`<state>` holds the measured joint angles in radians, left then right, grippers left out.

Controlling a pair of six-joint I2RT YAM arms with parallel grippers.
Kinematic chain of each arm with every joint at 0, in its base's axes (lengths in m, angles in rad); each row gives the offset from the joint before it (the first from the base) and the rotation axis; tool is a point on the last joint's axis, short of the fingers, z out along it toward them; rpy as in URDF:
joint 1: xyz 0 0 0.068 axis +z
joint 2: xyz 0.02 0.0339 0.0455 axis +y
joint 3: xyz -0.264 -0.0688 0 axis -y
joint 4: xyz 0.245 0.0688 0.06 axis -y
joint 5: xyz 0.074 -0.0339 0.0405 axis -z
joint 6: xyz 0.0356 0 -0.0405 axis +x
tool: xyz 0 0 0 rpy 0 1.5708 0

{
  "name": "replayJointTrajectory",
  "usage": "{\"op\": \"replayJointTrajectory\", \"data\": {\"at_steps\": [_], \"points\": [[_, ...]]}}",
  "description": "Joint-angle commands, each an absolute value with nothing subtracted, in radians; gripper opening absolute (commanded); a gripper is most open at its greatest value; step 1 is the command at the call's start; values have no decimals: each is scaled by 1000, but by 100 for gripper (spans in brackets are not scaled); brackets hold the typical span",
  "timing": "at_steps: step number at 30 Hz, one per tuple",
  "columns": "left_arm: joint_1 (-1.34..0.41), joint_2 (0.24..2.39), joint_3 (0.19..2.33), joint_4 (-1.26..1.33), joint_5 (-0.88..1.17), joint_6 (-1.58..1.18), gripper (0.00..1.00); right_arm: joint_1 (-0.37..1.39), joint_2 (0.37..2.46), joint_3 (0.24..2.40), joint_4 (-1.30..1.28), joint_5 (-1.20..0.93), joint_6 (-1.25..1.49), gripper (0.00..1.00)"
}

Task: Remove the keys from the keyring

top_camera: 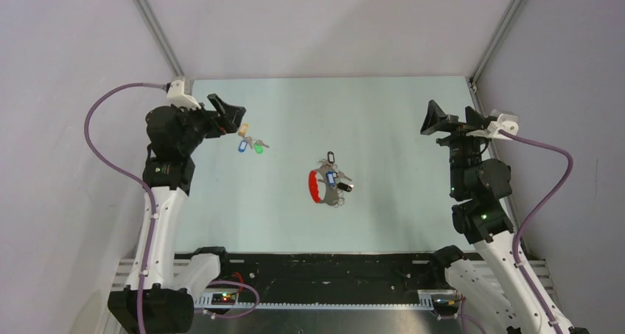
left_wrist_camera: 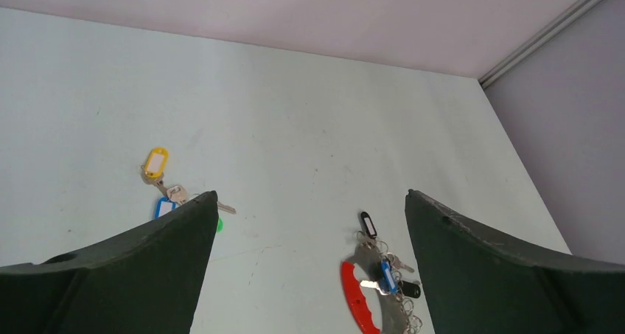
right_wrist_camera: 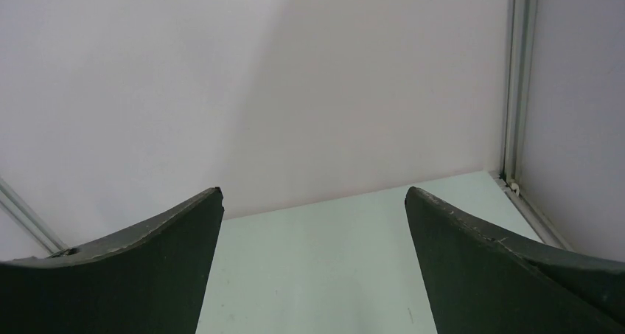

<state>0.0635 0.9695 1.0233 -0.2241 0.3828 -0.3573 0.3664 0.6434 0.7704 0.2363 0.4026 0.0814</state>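
The left claw (top_camera: 230, 114) and right claw (top_camera: 436, 120) are held spread wide, empty. The nearer stray bunch (top_camera: 249, 141) could be mistaken for the keys (top_camera: 333, 178).

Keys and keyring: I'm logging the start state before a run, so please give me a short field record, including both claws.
keys: bunched with the keyring near the centre of the table; black and blue tags
keyring: red strap curving along the bunch's left in the top view
other cluster: yellow, blue and green tags, near the left claw
left claw: open, empty
right claw: open, empty, facing the back wall
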Motion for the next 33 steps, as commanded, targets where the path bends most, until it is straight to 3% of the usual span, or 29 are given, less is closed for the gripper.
{"op": "replayJointTrajectory", "data": {"at_steps": [1,10,15,22,24,28,33], "points": [[70,934,1003,-178,360,-370,100,363,629,767,247,413,59,99],[82,1006,1001,-171,364,-452,100,364,710,749,316,427,115,99],[81,1036,997,-179,392,-435,100,368,864,774,274,241,98,99],[49,996,961,-186,372,-430,100,408,1177,996,-137,-61,-18,99],[29,977,950,-208,355,-430,100,421,1249,1052,-224,-132,-23,94],[-52,894,897,-300,244,-432,100,487,1342,1100,-311,-204,-54,82],[-245,814,809,-326,63,-454,100,595,1451,1133,-401,-200,-141,81]]}}
